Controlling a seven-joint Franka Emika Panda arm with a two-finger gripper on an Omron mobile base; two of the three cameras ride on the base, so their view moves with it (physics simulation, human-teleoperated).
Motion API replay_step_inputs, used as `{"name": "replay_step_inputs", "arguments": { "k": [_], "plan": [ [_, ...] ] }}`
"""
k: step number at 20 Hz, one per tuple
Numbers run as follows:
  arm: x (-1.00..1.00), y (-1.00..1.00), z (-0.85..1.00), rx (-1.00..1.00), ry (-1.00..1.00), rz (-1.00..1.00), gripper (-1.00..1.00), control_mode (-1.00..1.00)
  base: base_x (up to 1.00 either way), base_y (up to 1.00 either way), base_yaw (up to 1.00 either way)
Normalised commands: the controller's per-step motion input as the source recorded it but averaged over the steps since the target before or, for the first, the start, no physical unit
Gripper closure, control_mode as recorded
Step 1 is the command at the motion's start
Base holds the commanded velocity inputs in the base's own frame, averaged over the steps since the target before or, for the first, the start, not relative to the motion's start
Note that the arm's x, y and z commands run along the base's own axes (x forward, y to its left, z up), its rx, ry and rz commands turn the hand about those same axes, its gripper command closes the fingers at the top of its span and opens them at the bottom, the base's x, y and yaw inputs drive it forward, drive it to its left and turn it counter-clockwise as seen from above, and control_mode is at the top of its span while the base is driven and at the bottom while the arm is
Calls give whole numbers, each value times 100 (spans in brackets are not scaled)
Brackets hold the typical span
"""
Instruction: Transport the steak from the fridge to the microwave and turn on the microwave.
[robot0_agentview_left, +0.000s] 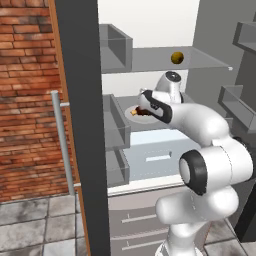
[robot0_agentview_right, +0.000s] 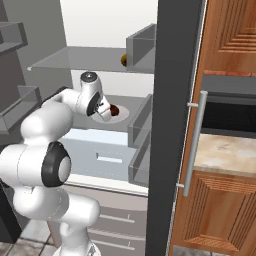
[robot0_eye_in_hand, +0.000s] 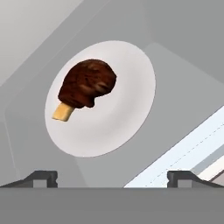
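While my gripper (robot0_eye_in_hand: 112, 179) hung with jaws spread wide above the steak (robot0_eye_in_hand: 85, 85), lying upper left on its white plate (robot0_eye_in_hand: 127, 109) inside the fridge (robot0_agentview_left: 165, 60), I judged centring over the meat before descending advisable.

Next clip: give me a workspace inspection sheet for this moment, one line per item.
Surface: grey fridge shelf carrying a white plate.
Job's things: steak lies on the plate, tan bone end pointing off to one side; fridge stands open.
Clutter: small yellow-orange ball on the shelf above.
Grippers: gripper open, hovering over the plate, holding nothing.
Cables: nothing seen.
Surroundings: brick wall, wooden cabinet, tiled floor.
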Motion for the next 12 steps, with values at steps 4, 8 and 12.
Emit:
{"name": "replay_step_inputs", "arguments": {
  "k": [4, 8, 12],
  "plan": [
    [30, 9, -25, 0, 0, -1, -100, -100, 0, 0, 0],
    [28, 1, -17, 0, 0, -3, -100, -100, 0, 0, 0],
    [34, 0, -9, 0, 0, -4, -100, -100, 0, 0, 0]
  ]
}}
